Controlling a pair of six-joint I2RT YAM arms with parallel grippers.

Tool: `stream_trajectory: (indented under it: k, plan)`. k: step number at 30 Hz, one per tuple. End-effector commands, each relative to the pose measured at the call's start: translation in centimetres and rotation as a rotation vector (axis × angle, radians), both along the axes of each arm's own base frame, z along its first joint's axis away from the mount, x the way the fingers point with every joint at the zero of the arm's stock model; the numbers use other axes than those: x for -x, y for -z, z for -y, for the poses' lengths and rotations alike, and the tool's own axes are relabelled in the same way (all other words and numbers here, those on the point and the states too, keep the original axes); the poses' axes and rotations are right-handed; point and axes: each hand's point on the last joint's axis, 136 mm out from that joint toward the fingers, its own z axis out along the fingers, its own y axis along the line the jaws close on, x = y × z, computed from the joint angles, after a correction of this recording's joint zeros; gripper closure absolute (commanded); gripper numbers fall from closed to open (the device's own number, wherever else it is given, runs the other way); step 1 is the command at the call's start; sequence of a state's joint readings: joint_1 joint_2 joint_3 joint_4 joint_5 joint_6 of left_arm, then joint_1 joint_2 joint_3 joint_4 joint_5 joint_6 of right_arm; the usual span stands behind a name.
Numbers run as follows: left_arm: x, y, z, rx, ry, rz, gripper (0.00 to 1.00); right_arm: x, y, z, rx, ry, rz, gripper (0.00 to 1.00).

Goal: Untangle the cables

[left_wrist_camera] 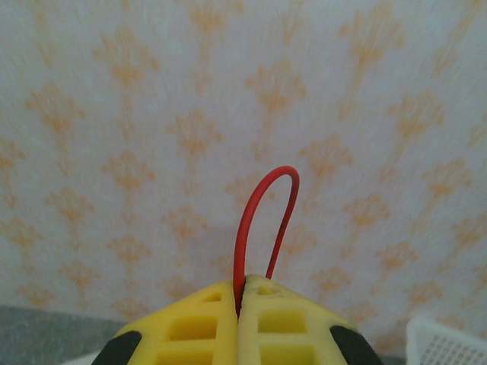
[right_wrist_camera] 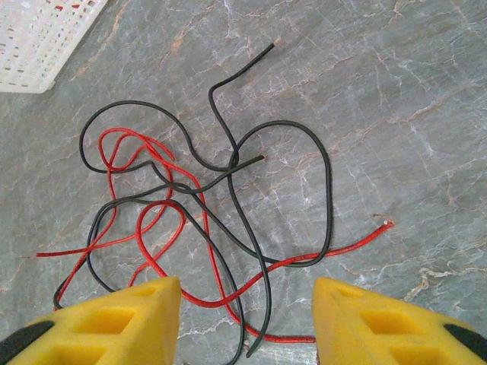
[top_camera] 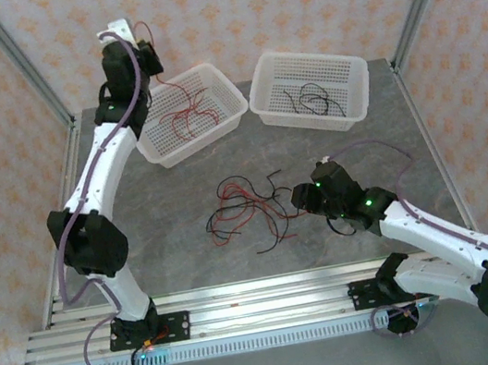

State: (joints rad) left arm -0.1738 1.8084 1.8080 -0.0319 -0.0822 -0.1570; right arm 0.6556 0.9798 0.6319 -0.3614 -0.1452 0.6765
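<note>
A tangle of red and black cables (top_camera: pixel 246 208) lies on the grey table in the middle. In the right wrist view the strands (right_wrist_camera: pixel 221 190) cross and loop over one another just ahead of my right gripper (right_wrist_camera: pixel 247 304). That gripper is open, with loops lying on the table under the gap between its yellow fingers. It hovers at the tangle's right edge (top_camera: pixel 300 198). My left gripper (left_wrist_camera: pixel 242 293) is shut on a red cable (left_wrist_camera: pixel 251 213) that arches above the fingertips. It is raised high at the back left (top_camera: pixel 152 62), and the red strand (top_camera: pixel 174 88) trails down into the left basket.
Two white perforated baskets stand at the back. The left one (top_camera: pixel 184 151) holds red cables and the right one (top_camera: pixel 301 117) holds a black cable (top_camera: pixel 316 100). A corner of a basket (right_wrist_camera: pixel 38 38) shows in the right wrist view. Patterned walls enclose the table.
</note>
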Motion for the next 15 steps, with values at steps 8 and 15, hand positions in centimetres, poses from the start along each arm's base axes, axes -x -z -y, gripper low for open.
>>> stream_trajectory:
  k: [8,15]
  plan:
    - [-3.5,12.1,1.8,0.06,0.083,-0.168,1.0,0.6,0.7,0.6,0.029,0.019,-0.026,0.52]
    - [-5.5,21.1,2.4,0.046,0.09,-0.347,1.0,0.8,0.8,0.4,0.026,0.017,-0.031,0.52]
